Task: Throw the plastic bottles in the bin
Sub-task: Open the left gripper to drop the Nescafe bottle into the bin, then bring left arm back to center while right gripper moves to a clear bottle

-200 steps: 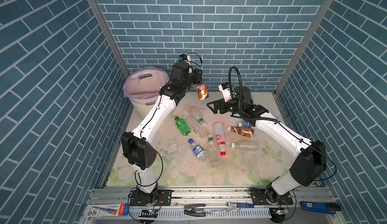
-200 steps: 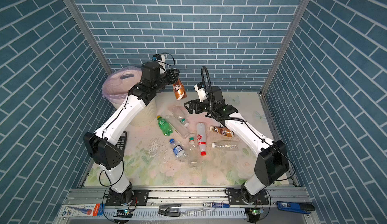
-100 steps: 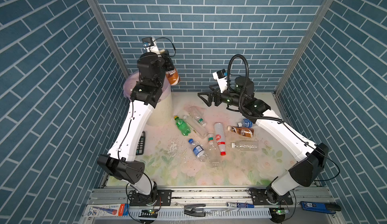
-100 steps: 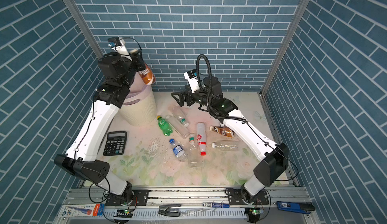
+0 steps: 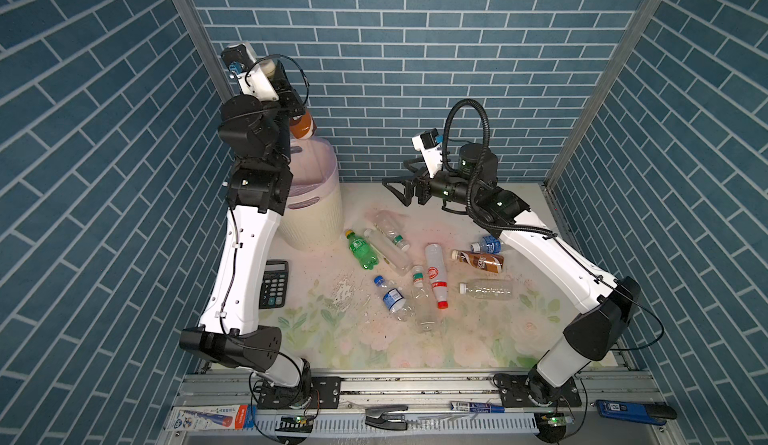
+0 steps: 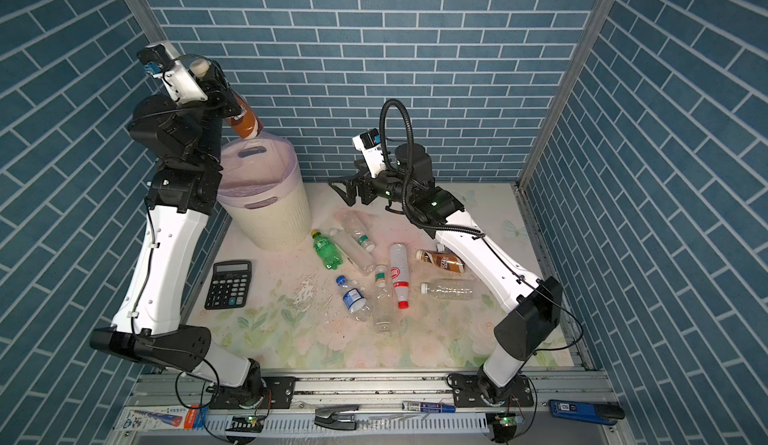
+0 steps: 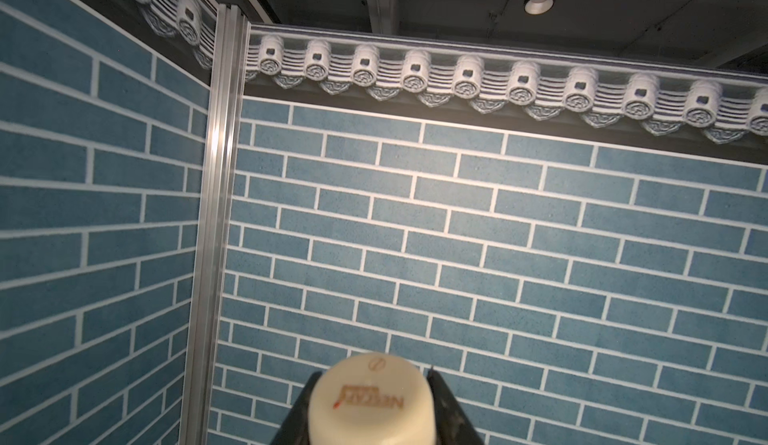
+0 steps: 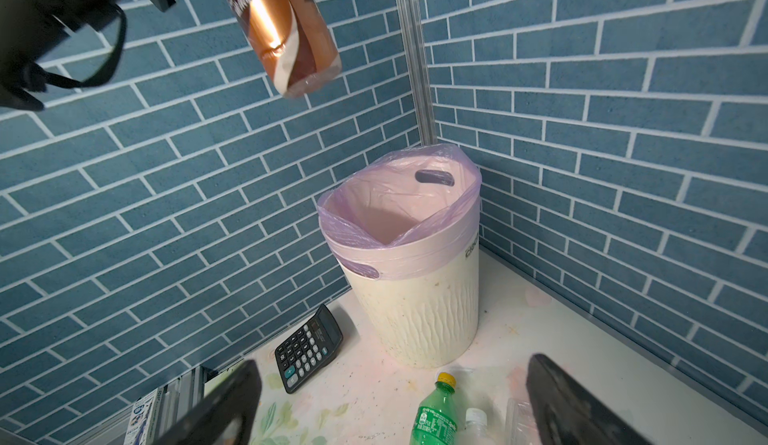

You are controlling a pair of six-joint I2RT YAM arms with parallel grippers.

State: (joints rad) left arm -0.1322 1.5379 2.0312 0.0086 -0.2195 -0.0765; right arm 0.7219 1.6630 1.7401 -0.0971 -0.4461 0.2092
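Up near the bin (image 6: 270,222), brown bottle (image 6: 245,122) tight in left jaws, cap lettering (image 7: 370,401) wrist-view only; right jaws spread.

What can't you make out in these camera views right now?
- Bin contents: its floor is hidden by its own wall and pink liner in the right wrist view; the left arm covers part of its rim in both top views.
- Brown bottle: the left wrist view shows only its cap, cut by the bottom edge.
- Calculator: partly behind the left arm in a top view.

Brown-labelled bottle (image 6: 244,122) tilted aloft near pink-lined bin (image 6: 274,224); other bottles (image 6: 397,272) lie scattered.
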